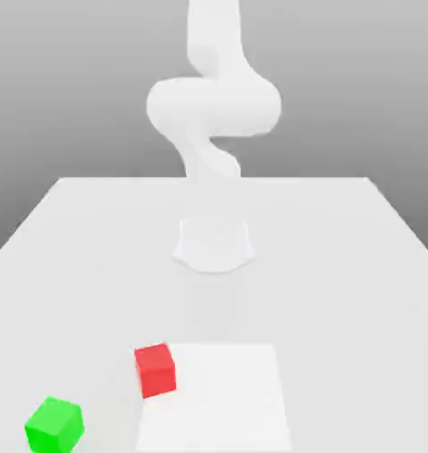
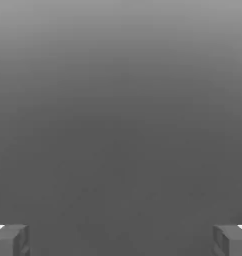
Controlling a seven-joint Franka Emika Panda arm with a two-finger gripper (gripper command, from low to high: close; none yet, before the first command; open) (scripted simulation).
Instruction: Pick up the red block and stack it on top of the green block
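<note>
The red block (image 1: 155, 370) sits on the white table near the front, left of centre in the exterior view. Further toward the exterior view's left and nearer the front edge lies the green block (image 1: 54, 425), apart from the red one. The hand view shows neither block, only a plain grey background. My gripper (image 2: 121, 241) is open, with one grey fingertip (image 2: 10, 240) at each side of the picture and nothing between them.
The arm's white base (image 1: 214, 243) stands at the middle of the table (image 1: 341, 265), with the arm (image 1: 214, 102) rising above it. A pale white rectangular shape (image 1: 219, 403) lies just to the exterior view's right of the red block.
</note>
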